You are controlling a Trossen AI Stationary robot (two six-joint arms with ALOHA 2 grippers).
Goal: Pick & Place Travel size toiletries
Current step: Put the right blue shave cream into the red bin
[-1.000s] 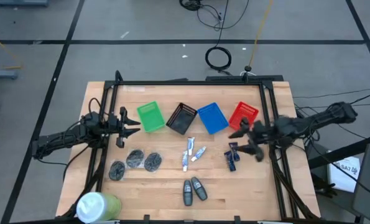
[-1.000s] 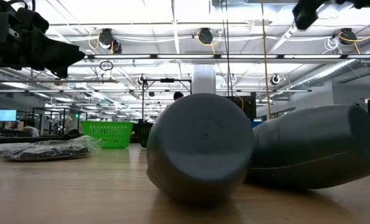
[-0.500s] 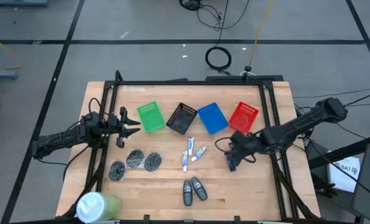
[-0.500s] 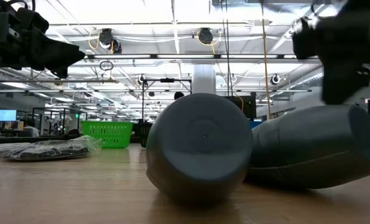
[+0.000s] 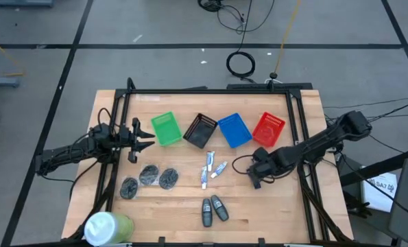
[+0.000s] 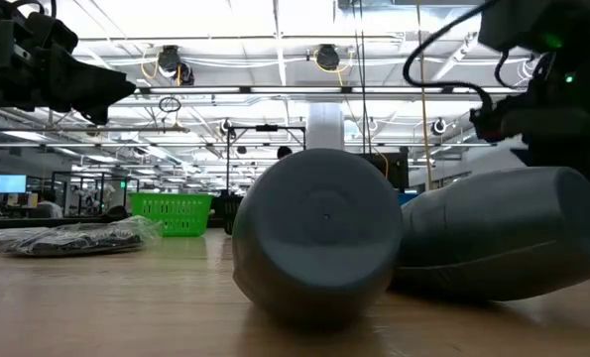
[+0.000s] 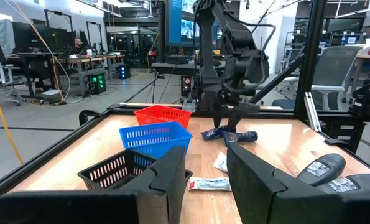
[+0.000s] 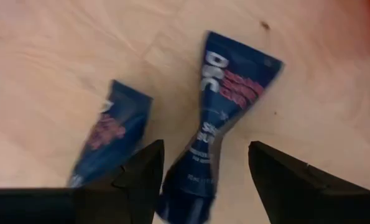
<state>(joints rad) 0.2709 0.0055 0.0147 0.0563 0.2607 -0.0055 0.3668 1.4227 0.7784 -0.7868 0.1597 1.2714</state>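
Two dark blue tubes (image 8: pixel 225 118) carry red and white lettering, lying on the pale wood surface (image 5: pixel 190 206). Baskets run green (image 5: pixel 166 129), black (image 5: pixel 201 130), blue (image 5: pixel 234 130), red (image 5: pixel 269 127). Two grey bottles (image 5: pixel 214 209), three dark grey bundles (image 5: pixel 149 180), and white-silver tubes (image 5: pixel 212 169).

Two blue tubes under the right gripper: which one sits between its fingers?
The longer tube, lying in the gap of the open right gripper. The other tube lies off to the side, beyond one finger.
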